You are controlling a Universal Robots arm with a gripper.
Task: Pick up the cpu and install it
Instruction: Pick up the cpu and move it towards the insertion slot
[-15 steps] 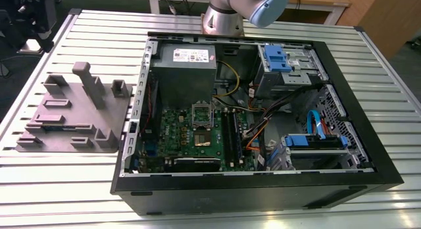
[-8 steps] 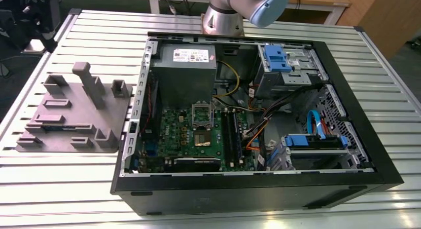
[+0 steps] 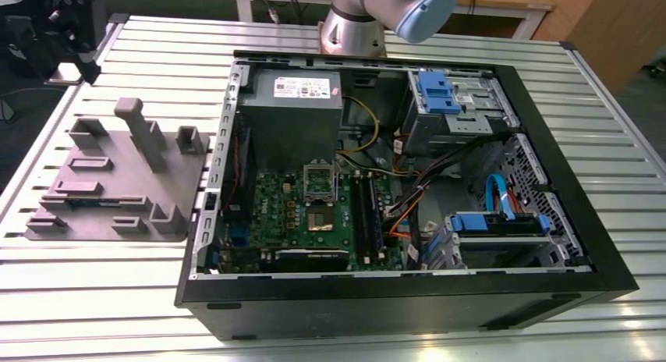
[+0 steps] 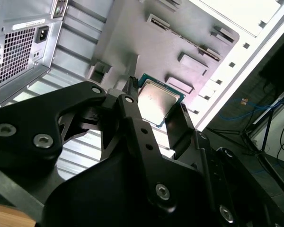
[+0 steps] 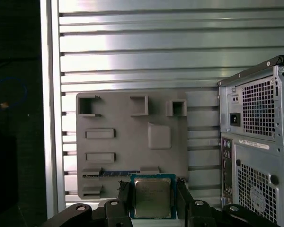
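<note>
the gripper (image 5: pixel 153 190) is closed narrowly on the cpu (image 5: pixel 153 198). one black finger (image 5: pixel 125 195) presses against one edge of the chip and the other against the opposite edge, so the cpu sits squarely between the two tips. its silvery metal top faces the camera and its thin darker rim shows around it. in the second wrist view the same grip shows from an angle: the gripper (image 4: pixel 156 97) has the cpu (image 4: pixel 157 101) clamped between its fingers (image 4: pixel 130 94), and the chip lies flat across the gap.

beyond the held chip, in both wrist views, lies the grey fixture plate (image 5: pixel 118 142) with raised blocks and shallow pockets. the cpu looks large against it and overlaps the plate's near edge, apart from its surface rather than lying on it. the plate rests on the slatted metal table (image 5: pixel 132 47).

just beside the plate stands the back of the computer case (image 5: pixel 255 142), with perforated vents and a power inlet.

in the exterior view the robot arm (image 3: pixel 359 23) rises at the far edge of the table. the fixture plate (image 3: pixel 104 182) lies on the exterior view's left, and the opened computer case (image 3: pixel 416 299) on its right, with a green board (image 3: pixel 302 214) lying flat inside.
</note>
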